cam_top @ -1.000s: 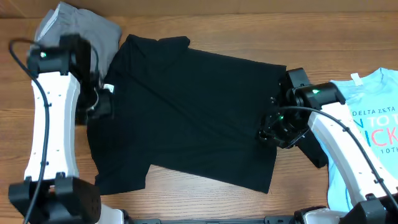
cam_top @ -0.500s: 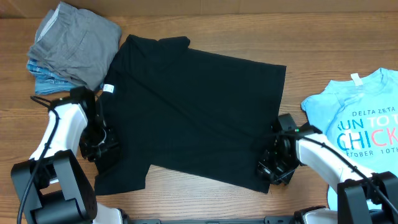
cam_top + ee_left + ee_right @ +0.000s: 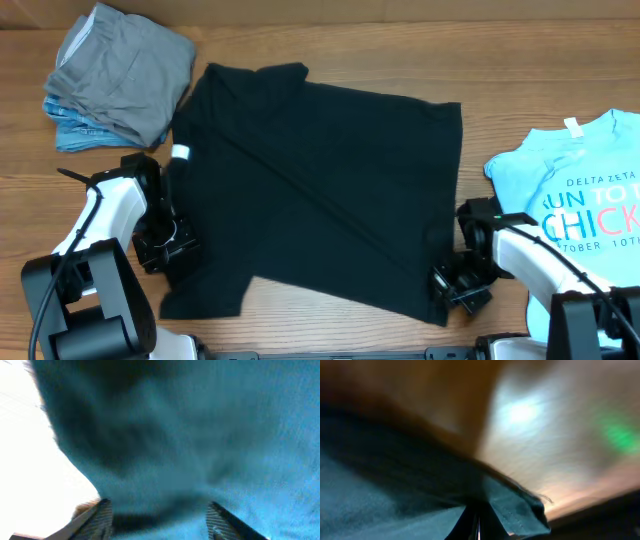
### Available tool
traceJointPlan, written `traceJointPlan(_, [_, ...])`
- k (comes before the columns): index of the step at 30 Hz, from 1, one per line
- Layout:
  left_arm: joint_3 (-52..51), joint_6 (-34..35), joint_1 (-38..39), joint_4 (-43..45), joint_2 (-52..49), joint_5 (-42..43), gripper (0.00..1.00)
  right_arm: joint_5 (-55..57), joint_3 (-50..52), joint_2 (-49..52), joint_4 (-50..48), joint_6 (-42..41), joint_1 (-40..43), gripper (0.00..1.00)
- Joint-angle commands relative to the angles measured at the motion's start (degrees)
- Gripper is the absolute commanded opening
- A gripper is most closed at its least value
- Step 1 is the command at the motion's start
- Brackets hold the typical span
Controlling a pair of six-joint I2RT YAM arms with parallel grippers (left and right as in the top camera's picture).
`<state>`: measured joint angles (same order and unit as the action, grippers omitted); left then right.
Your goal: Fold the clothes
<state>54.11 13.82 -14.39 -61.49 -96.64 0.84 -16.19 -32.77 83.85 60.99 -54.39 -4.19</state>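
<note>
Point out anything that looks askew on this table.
The black T-shirt lies crooked: its edges run slanted to the table edge, and a long diagonal crease crosses it. The folded grey pile and the light-blue tee look ordinary.

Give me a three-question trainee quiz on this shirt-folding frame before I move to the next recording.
1. True or false: the black T-shirt is already folded in half.
2. What lies at the right edge of the table? A) a red towel B) a light-blue printed tee C) a white sock
3. What small white item shows at the black T-shirt's left edge?
Key: 1 false, it lies spread out; 2 B; 3 its neck label.
</note>
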Motion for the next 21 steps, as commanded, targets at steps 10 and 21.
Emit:
traceJointPlan(10, [-0.48,1.01,-0.24,0.07,0.76,0.26,0.77,9.53,-15.08,-3.48,5.4,16.09,5.22,0.13])
traceJointPlan(21, [-1.36,0.98,-0.24,-1.18,0.76,2.29,0.8,6.36,-23.41,-5.68,13.44,19.69,5.22,0.38])
